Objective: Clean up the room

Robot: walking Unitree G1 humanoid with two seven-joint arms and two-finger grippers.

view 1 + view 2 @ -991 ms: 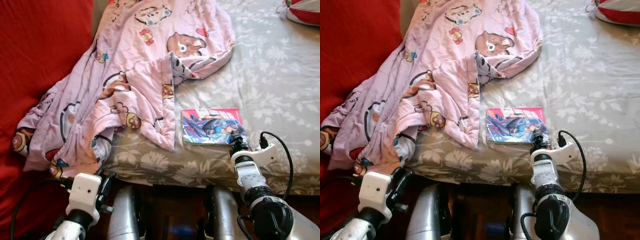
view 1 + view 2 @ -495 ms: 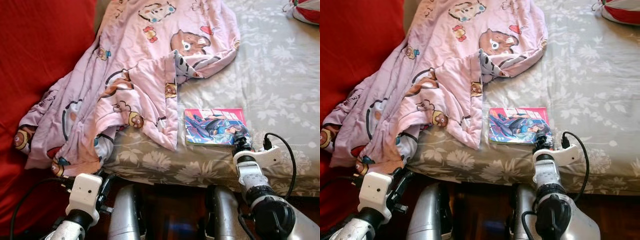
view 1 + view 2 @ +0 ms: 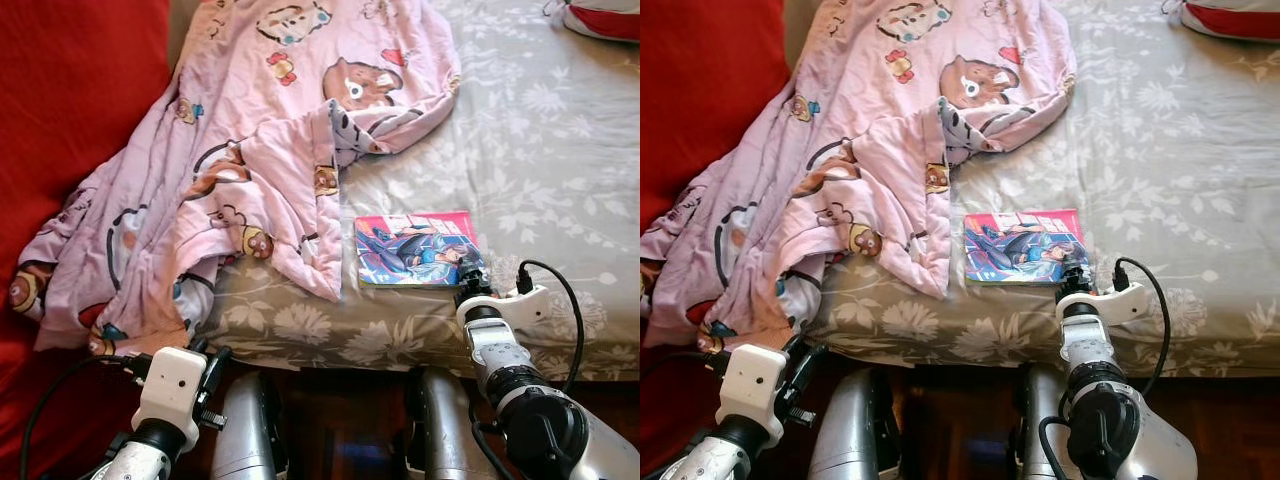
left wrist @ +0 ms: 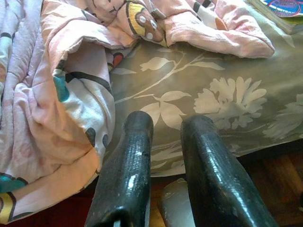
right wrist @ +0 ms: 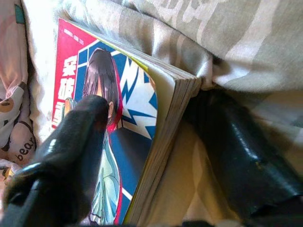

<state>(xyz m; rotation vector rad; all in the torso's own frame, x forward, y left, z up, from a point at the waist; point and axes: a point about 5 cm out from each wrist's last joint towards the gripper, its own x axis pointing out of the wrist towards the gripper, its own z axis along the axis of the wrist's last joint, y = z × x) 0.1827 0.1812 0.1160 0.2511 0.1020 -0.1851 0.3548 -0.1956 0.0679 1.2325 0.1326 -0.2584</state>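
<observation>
One comic book (image 3: 417,248), one pink cartoon-print blanket (image 3: 240,170), one grey floral bedsheet (image 3: 560,150), one red-and-white item (image 3: 603,18) at the bed's 1 o'clock corner, two grippers.

The comic book lies flat near the front edge of the bed, at about 3 o'clock from the blanket's hanging fold and just beside it. It is a thin, glossy rectangle with a red-bordered cover and stacked page edges. The right gripper (image 3: 472,281) is at the book's near right corner: in the right wrist view one black finger (image 5: 71,142) lies on the cover and the other sits under the page edges against the sheet, so the jaws straddle the corner, parted wider than the book's thickness.

Against half a second ago, the whole scene has slid slightly in the head views; the book and blanket keep their places on the sheet, and the right gripper stays at the same corner.

The left gripper (image 4: 165,165) hangs above the mattress edge, its textured black fingers slightly apart, holding nothing. The blanket is soft, crumpled, spilling over a red surface (image 3: 70,90) at 9 o'clock.
</observation>
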